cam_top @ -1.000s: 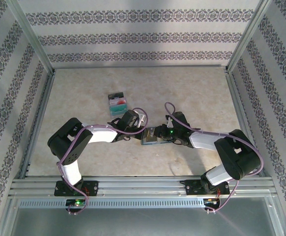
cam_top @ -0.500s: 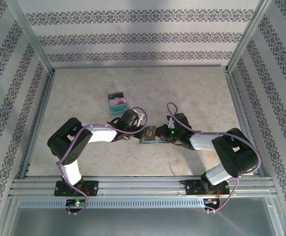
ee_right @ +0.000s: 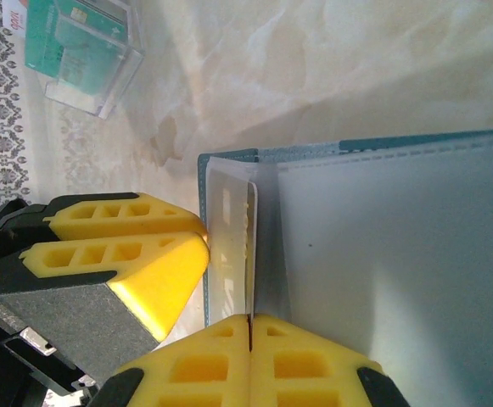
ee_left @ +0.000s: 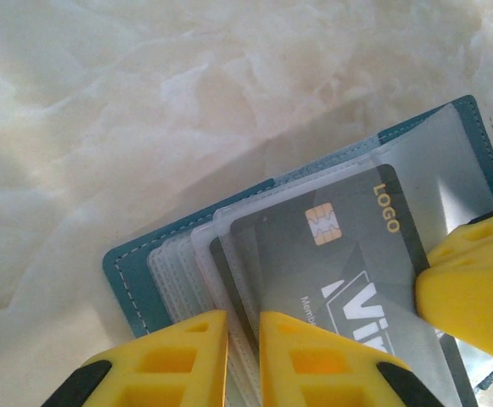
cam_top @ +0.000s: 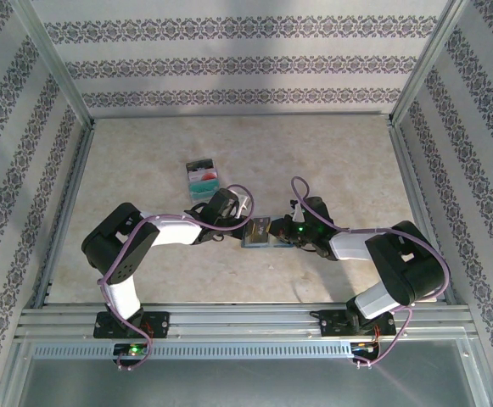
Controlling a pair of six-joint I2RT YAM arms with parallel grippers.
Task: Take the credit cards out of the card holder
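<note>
Midway across the desk [cam_top: 331, 161], my left tool [ee_left: 243, 360] pins the card holder [ee_left: 127, 271] by its sleeves. My right tool [ee_right: 249, 339], clamped on the dark grey card [ee_left: 348, 263], should pull straight along the pocket, slowly.

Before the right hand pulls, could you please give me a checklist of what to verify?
1. Right hand shut on grey card: ok.
2. Left hand clamping holder: ok.
3. Grey card free of its sleeve: not ok, mostly inside.
4. Hands apart: ok, though close.
5. Card stack away from holder: ok.
</note>
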